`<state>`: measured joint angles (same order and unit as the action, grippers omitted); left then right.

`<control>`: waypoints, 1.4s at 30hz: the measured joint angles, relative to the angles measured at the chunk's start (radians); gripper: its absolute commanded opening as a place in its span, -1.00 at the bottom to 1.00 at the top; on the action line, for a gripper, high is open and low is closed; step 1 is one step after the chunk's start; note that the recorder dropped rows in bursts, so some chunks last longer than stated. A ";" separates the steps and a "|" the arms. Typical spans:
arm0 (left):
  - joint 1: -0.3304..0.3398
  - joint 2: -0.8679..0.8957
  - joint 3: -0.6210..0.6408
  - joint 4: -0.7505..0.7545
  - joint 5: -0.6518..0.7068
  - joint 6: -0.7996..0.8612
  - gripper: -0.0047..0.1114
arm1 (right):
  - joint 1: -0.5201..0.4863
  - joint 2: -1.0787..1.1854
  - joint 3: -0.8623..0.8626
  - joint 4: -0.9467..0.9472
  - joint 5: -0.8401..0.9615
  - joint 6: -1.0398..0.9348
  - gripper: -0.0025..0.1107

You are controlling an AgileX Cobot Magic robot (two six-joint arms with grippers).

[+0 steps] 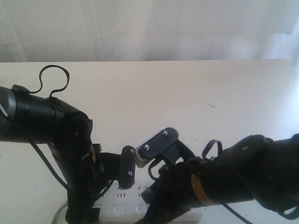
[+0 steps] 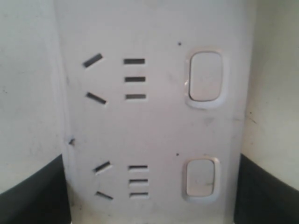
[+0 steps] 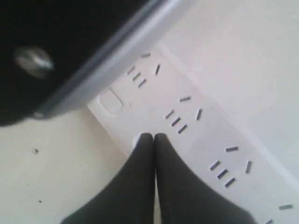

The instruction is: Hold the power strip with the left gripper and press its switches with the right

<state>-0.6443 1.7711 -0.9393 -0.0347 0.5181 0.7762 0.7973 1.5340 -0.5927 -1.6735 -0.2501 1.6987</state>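
One power strip (image 3: pixel 205 135) — just the one — and two hands of mine, the left hand (image 2: pixel 150 186) and the right hand (image 3: pixel 153 140). At my left wrist I count two socket groups (image 2: pixel 117 79) and two switches (image 2: pixel 204 77); at my right, three full groups and one clear switch.

Item 1: long white plastic power strip (image 1: pixel 122 206), flat on the pale tabletop (image 1: pixel 196 93), lowest in my exterior view.
Item 2: bulky black left gripper (image 2: pixel 152 193), above the strip, one finger against each long side.
Item 3: black right gripper (image 3: pixel 154 140), right of it, joined tips in the air over the strip's edge.
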 measured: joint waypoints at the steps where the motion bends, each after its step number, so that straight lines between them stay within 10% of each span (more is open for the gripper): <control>1: 0.000 0.000 0.000 0.000 0.000 0.000 -0.92 | 0.000 -0.041 0.002 -0.003 0.002 0.003 -0.96; 42: 0.000 0.000 0.000 0.000 0.008 0.000 -0.92 | 0.000 0.041 0.046 0.010 0.087 0.054 -0.96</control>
<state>-0.6443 1.7711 -0.9393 -0.0347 0.5266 0.7762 0.7973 1.5754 -0.5469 -1.6638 -0.1628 1.7523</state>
